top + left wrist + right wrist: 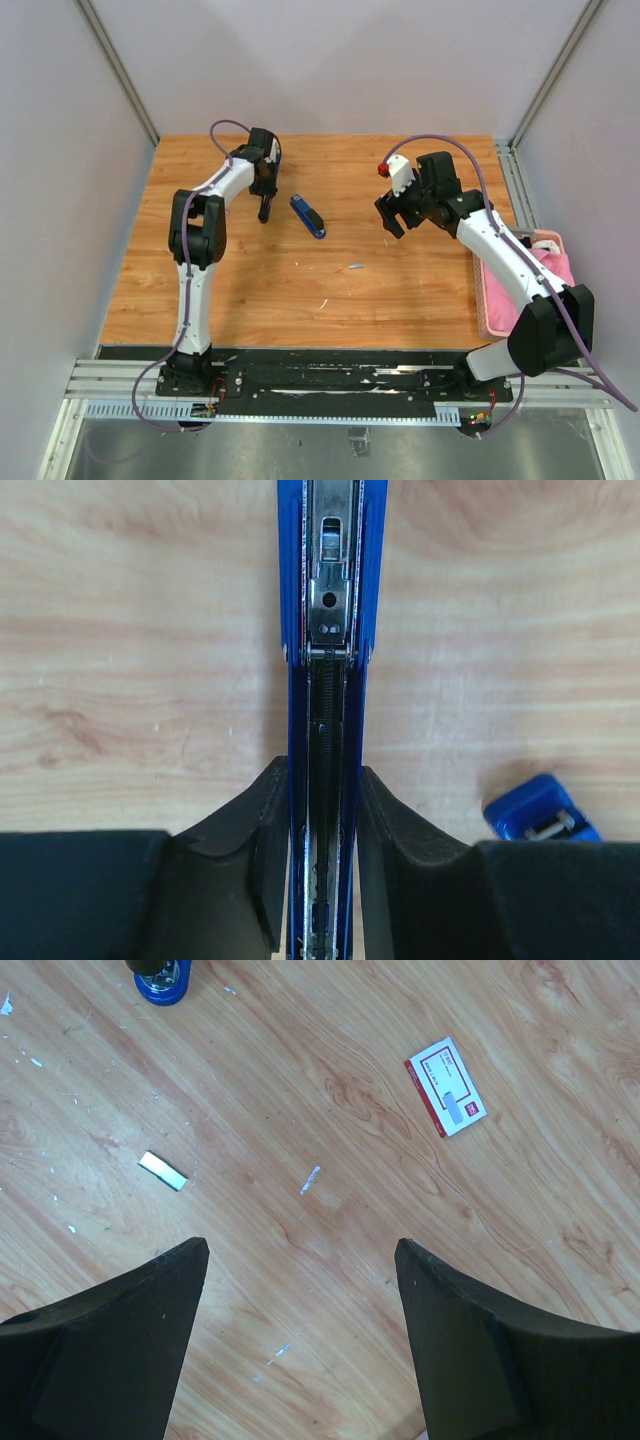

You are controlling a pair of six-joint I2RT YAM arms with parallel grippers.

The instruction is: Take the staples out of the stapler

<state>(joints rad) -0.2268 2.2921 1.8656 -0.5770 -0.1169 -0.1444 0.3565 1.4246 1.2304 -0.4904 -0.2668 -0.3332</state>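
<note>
Between the fingers of the left gripper (322, 780): stapler (330, 630), blue, pinched by its side walls, spring channel exposed. Next, the right gripper (300, 1250): spread wide, holding nothing, hanging over the table (520, 1220). Below it you have the staples (163, 1170): one wider strip and one tiny sliver (310, 1180), loose on the wood, apart from each other. Likely light, stiff, slippery and easily snapped; take the strip by its long edges, gently. Whether more sit in the channel, you cannot tell.

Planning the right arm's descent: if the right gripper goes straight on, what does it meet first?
The open right gripper would likely meet bare table first, near the tiny staple sliver; depth is unclear.
</note>
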